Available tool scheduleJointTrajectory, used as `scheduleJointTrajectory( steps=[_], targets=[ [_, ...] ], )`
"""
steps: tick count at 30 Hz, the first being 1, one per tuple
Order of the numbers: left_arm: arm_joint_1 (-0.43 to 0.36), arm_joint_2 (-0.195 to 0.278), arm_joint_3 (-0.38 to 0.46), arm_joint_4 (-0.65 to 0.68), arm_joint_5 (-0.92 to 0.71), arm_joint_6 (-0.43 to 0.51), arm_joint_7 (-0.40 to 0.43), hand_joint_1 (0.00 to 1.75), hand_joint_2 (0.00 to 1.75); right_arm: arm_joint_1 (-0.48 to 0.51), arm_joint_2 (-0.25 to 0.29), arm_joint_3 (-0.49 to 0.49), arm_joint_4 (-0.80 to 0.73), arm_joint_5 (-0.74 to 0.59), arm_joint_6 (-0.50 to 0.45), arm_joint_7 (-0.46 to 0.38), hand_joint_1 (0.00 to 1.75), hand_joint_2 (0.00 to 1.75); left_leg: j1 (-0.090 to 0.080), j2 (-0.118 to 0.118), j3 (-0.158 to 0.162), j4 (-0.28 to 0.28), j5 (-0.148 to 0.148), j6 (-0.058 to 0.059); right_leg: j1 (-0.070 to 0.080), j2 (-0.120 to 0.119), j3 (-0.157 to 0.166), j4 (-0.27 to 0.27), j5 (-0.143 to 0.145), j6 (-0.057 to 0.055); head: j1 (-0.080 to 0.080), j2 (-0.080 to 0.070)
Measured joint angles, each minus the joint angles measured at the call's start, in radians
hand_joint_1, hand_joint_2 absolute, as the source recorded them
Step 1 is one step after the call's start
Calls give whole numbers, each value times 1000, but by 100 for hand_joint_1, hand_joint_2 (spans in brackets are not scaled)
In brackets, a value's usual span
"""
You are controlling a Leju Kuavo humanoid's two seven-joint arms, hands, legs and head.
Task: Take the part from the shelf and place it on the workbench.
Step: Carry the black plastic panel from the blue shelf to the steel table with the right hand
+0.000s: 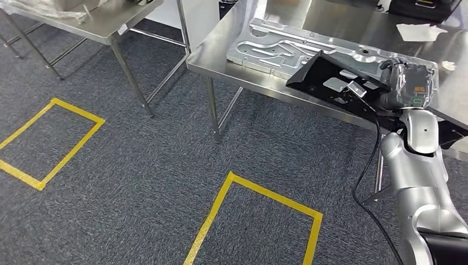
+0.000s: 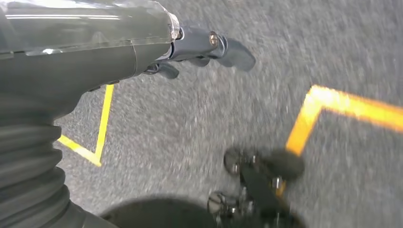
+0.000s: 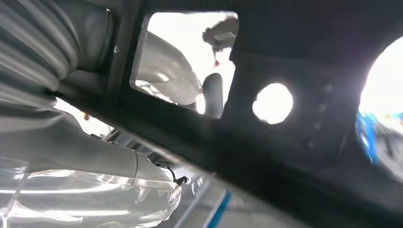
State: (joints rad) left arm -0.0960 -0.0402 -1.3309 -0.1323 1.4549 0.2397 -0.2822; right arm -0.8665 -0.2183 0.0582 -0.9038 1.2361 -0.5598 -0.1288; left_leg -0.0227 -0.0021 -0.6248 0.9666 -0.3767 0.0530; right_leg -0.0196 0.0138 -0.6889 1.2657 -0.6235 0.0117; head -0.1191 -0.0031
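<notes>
- Part (image 1: 336, 83): black panel, right of frame, tilted over the front edge of the workbench (image 1: 232, 52), beside a silver plate (image 1: 287, 47).
- Right hand (image 1: 411, 83) grips its right end.
- Left hand (image 2: 209, 47): fingers loosely apart, holding nothing, above carpet.

The black flat part (image 1: 331, 83) (holes cut through it) tilts over the steel tabletop's (image 1: 232, 49) near edge, far right.

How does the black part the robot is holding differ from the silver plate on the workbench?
The black part is dark and matte, while the silver plate is bright, shiny metal. The black part is tilted, held by the right hand over the table edge; the silver plate lies flat on the workbench. Both are flat panels with cutouts.
</notes>
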Motion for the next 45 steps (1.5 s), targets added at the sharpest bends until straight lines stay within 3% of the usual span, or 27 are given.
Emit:
scheduleJointTrajectory(
  steps=[1,2,4,5,7,9,11,14,15,16,17,20,22,24,26,27,28,29,31,32,34,36,37,39,41,45],
  targets=[
    [2,-1,-1,0,0,-2,1,0,175,-24,0,10,8,3,37,12,175,175,2,12,5,1,-6,-4,-3,-3,-4,3,17,6,0,0],
    [2,-1,-2,0,0,-4,2,0,175,-54,-2,19,17,6,66,20,175,175,5,24,8,5,-12,-9,-8,-9,8,-31,54,14,0,0],
    [1,-1,-4,0,0,-8,4,0,175,-120,-7,34,32,7,99,28,175,175,7,43,7,19,-24,-20,-12,-49,52,-151,135,35,0,0],
    [1,1,-4,1,0,-8,5,0,175,-150,-10,40,39,7,106,28,175,175,6,50,5,32,-31,-27,-11,-71,69,-200,156,38,0,0],
    [2,5,-6,2,0,-9,8,0,175,-188,-17,50,52,6,109,28,175,175,2,61,2,48,-40,-35,-3,-91,79,-229,156,25,1,0],
    [3,6,-8,2,0,-10,10,0,175,-210,-24,56,59,3,109,25,175,175,3,70,1,57,-50,-41,-4,-70,78,-228,156,4,1,0],
    [0,6,-10,2,0,-10,11,0,175,-235,-28,60,63,1,108,22,175,175,9,49,-14,101,-85,-52,-6,-49,76,-227,159,-8,1,0],
    [-3,5,-13,2,0,-10,11,0,175,-264,-28,68,68,1,108,20,175,175,18,19,-86,282,-173,-61,-4,-12,77,-227,162,-17,0,0],
    [-5,5,-14,2,0,-10,11,0,175,-268,-29,71,71,0,108,19,175,175,18,17,-108,332,-185,-60,-1,2,78,-227,162,-18,0,0],
    [-7,5,-15,2,0,-10,12,0,175,-270,-29,74,75,-3,107,18,175,175,17,15,-118,349,-178,-55,3,16,80,-227,162,-19,0,0],
    [-9,5,-15,2,1,-8,14,0,175,-273,-29,78,80,-7,107,17,175,175,15,11,-111,329,-152,-46,7,31,82,-227,162,-19,0,0],
    [-9,5,-15,2,3,-1,20,0,175,-289,-29,92,91,-19,102,15,175,175,7,-34,-43,152,-45,-8,13,66,89,-228,161,-20,0,0],
    [-9,6,-15,2,3,1,20,0,175,-292,-29,94,94,-21,99,15,175,175,5,-58,-26,106,-26,6,10,73,89,-229,161,-21,0,0],
    [-9,6,-16,2,0,3,19,0,175,-295,-31,103,105,-27,90,17,175,175,5,-56,-7,77,-31,10,4,92,86,-235,165,-11,1,0],
    [-11,6,-19,2,-7,8,22,0,175,-299,-35,114,122,-35,73,20,175,175,7,-35,32,18,-33,10,1,76,72,-224,163,5,0,0],
    [-12,6,-20,2,-10,10,27,0,175,-298,-37,119,126,-36,67,20,175,175,10,-19,49,-8,-33,10,3,53,53,-194,149,11,0,0],
    [-11,6,-21,2,-10,14,34,0,175,-299,-38,122,130,-36,63,20,175,175,10,-8,56,-14,-32,7,3,22,26,-144,128,15,0,0],
    [-9,6,-21,2,-9,19,41,0,175,-297,-38,126,134,-36,61,22,175,175,11,4,61,-15,-34,7,0,6,-10,-83,105,19,0,0],
    [-6,6,-21,2,-3,26,54,0,175,-287,-39,133,145,-35,60,23,175,175,14,27,67,-8,-45,1,-9,-6,-64,-3,95,30,0,0],
    [-5,5,-21,2,-1,28,58,0,175,-283,-39,136,150,-35,60,23,175,175,16,37,68,-1,-52,-3,-13,-11,-67,-13,117,36,0,0],
    [-5,5,-21,2,2,29,62,0,175,-279,-39,140,158,-35,61,24,175,175,21,51,69,23,-72,-16,-20,-25,-23,-125,188,47,0,0],
    [-7,6,-21,2,3,31,61,0,175,-280,-41,144,164,-35,66,24,175,175,20,60,61,51,-94,-31,-19,-30,19,-213,223,43,0,0],
    [-8,7,-21,2,4,33,60,0,175,-277,-43,146,166,-37,70,23,175,175,18,63,57,60,-102,-33,-18,-29,25,-226,223,36,-1,0],
    [-8,7,-21,2,4,36,49,0,175,-264,-49,147,169,-49,79,18,175,175,16,64,57,64,-107,-24,-17,-22,25,-225,220,24,-1,0],
    [-6,7,-22,2,1,37,33,0,175,-242,-55,149,169,-63,79,6,175,175,16,64,60,60,-105,-16,-14,-21,25,-227,219,20,-2,0],
    [-5,7,-22,2,-2,37,20,0,175,-193,-63,155,165,-71,73,-9,175,175,17,64,63,53,-103,-21,-12,-21,25,-227,216,13,-1,0]
  ],
)
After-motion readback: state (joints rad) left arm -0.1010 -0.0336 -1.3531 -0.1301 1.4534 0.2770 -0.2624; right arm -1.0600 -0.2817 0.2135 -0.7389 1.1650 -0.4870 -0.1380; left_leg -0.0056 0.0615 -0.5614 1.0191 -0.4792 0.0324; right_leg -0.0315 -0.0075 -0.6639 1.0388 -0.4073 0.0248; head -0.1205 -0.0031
